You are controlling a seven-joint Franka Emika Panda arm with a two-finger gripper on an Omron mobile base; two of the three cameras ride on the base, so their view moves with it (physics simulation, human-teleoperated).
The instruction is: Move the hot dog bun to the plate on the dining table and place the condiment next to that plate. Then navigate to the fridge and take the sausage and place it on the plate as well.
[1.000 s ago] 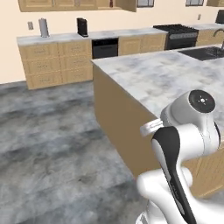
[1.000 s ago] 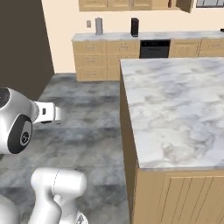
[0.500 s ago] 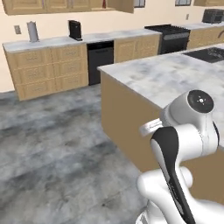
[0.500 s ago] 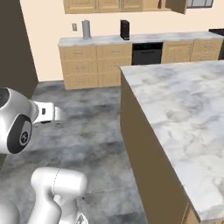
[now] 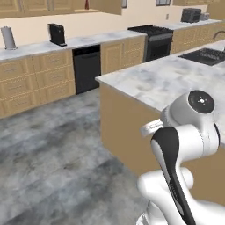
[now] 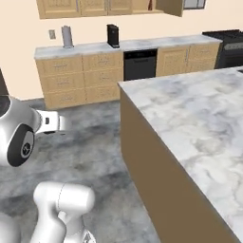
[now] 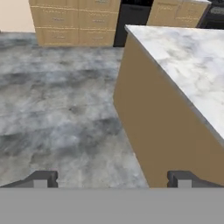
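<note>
The step in hand is judged to be a drive leg: the arm is tucked close over the base, and the table [image 5: 162,79] corner is being skirted. None of the bun, plate, sausage or fridge can be placed from these frames, so which leg of the task this is can't be told.

To do the drive well, a margin should be kept btwn the base and the table's tan side panel [image 7: 166,131], which lies near on the right in the hand view. The arm is best left folded till the base is stopped; a reach made mid-drive risks a clip on the marble edge. The open grey floor [image 6: 90,142] to the left gives room for a wider arc if needed.

The task's table is seen as a marble top running from near right to far right, w/ a dark sink [image 5: 206,55] inset at its far end in the left base view. Beyond the floor, a far counter [image 6: 95,47] w/ wood drawers, a black dishwasher [image 5: 87,68] and a stove [image 5: 156,39] is lined along the wall.

Gripper [image 7: 111,179]: the two dark tips are spread wide apart, approx as wide as they go. Nothing is held btwn them and nothing is touched; bare floor and the table side are seen past them.
</note>
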